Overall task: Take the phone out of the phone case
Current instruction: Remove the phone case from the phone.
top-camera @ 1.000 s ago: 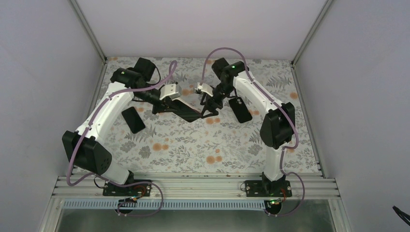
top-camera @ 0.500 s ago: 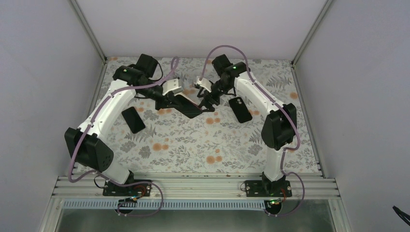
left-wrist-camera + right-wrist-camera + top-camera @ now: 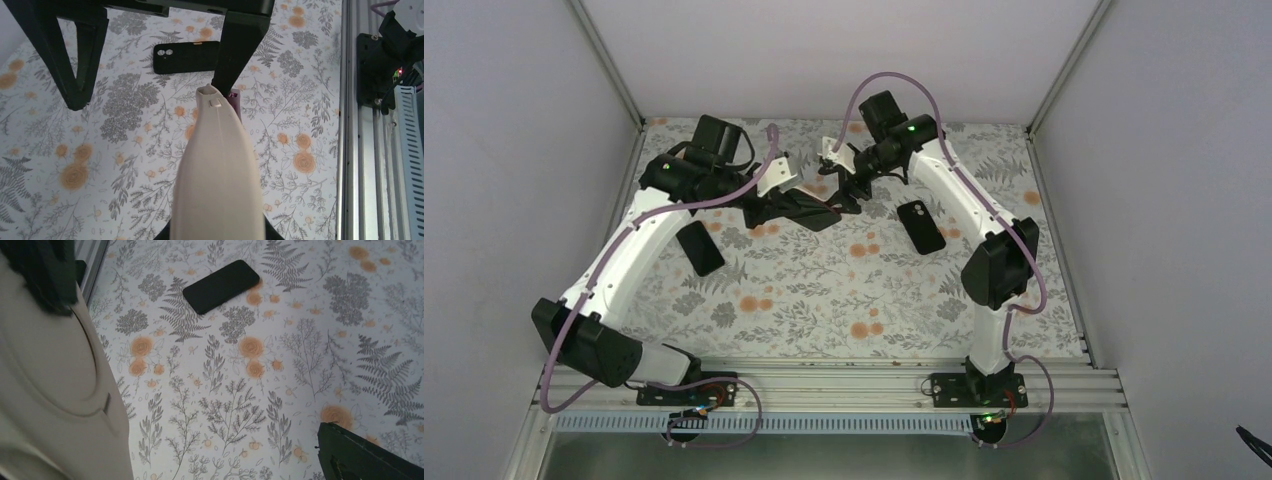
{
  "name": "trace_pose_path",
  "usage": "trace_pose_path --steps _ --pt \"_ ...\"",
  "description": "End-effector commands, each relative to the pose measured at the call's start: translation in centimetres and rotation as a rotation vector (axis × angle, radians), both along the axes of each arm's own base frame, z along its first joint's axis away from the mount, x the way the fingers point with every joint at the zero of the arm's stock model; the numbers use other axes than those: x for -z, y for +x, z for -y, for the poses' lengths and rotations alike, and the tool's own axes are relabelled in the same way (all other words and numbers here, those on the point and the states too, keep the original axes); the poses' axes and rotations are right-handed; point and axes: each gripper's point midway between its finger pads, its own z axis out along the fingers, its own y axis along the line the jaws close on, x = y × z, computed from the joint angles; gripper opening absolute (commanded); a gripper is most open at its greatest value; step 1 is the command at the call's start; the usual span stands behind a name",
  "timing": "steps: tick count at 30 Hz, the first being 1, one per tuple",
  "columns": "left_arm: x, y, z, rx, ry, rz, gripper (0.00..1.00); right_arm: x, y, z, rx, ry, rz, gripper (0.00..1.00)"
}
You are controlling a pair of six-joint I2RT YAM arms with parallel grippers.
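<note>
Held dark flat rectangular slab (image 3: 814,212), probably a pale cased phone, pinched in closed left gripper (image 3: 776,207), left of the black 2-holed phone case (image 3: 921,227). Had right gripper (image 3: 848,190) spread wide, empty, nearer that case.

Black phone case (image 3: 186,56) on floral table (image 3: 125,150)

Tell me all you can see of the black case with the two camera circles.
The black case is a matte, round-cornered rectangle lying flat and back up on the flowered table, right of centre and slanted. Two camera circles sit in a square patch at its far end. Only the table touches it. Whether it is empty cannot be told.
</note>
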Motion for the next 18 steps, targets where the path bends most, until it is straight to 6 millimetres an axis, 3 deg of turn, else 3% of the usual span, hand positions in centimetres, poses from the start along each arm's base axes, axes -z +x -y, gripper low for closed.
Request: trace_pose_path --steps 1,3,10,14,18 --pt "-5.7 7.7 3.0 -0.090 -0.207 0.306 0.02 -9.4 -12.1 -6.1 -0.346 0.328 -0.212 1.00" --pt "-6.4 8.6 2.6 -0.137 -0.227 0.348 0.02 -10.5 -13.1 -6.1 -0.381 0.346 -0.222 1.00" --pt "-9.2 11.0 1.7 -0.212 -0.288 0.408 0.02 -11.2 -17.0 -6.9 -0.487 0.344 -0.285 0.96" --pt "-10.9 12.2 1.7 -0.229 -0.307 0.434 0.02 -9.7 -18.9 -7.8 -0.536 0.310 -0.326 0.74" --pt "-13.0 13.6 -0.3 -0.280 -0.344 0.445 0.02 -8.7 -20.0 -7.9 -0.549 0.274 -0.307 0.61"
